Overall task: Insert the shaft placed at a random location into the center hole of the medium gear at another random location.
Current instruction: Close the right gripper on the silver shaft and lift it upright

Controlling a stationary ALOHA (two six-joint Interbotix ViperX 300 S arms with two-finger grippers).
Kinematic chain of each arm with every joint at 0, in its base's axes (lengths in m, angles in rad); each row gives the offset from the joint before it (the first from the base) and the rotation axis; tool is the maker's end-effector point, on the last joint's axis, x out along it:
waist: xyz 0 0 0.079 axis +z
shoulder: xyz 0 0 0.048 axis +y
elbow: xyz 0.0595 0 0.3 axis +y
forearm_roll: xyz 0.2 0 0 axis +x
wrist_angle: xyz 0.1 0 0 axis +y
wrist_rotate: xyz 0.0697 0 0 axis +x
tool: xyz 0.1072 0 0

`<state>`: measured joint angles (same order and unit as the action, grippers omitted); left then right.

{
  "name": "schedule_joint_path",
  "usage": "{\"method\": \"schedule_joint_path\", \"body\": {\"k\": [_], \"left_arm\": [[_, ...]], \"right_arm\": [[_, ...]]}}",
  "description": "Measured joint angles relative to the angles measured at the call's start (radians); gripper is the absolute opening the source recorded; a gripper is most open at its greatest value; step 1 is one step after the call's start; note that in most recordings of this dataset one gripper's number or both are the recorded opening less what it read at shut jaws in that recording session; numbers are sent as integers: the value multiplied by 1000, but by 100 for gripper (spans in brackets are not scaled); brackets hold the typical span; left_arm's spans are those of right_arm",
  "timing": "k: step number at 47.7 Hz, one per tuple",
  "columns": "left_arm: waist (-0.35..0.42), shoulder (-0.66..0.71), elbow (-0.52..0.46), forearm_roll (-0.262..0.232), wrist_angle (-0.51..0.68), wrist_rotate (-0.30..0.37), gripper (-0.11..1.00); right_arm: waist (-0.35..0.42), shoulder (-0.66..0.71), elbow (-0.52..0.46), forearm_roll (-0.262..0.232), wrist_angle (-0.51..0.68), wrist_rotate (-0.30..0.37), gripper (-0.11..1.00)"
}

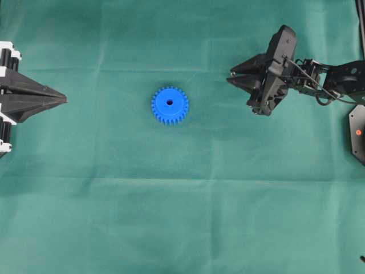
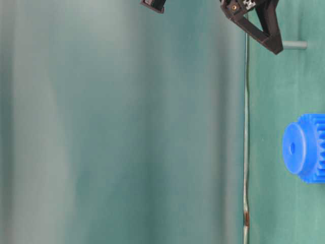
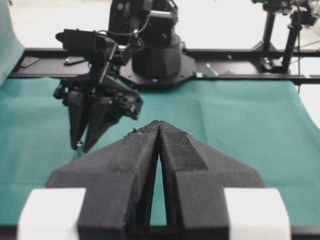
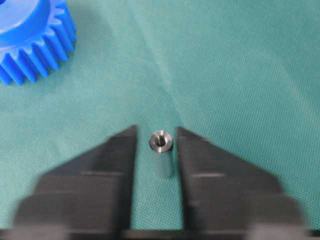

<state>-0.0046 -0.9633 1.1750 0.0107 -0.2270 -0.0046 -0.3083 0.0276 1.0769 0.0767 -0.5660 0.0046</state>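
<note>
Looking from overhead, you can see just the top end of the shaft (image 4: 161,153); your right gripper (image 4: 156,150) hides the rest of it, standing upright between narrowly spread fingers that aren't pinching it.

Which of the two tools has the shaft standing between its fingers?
The right tool: the silvery shaft stands upright between its two black fingers, near the blue gear. The left tool has nothing between its fingers.

green cloth (image 1: 182,217), faintly creased, black rail (image 3: 240,77)
</note>
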Motion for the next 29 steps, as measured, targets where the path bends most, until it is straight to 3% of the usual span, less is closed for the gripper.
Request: {"method": "schedule_joint_path", "body": {"k": [24, 29], "left_arm": [[0, 0, 0, 2, 9, 0, 1], [0, 0, 2, 0, 9, 0, 1]], "right_arm": [[-2, -9, -5, 2, 3, 0, 14], [0, -55, -18, 2, 52, 0, 14]]}}
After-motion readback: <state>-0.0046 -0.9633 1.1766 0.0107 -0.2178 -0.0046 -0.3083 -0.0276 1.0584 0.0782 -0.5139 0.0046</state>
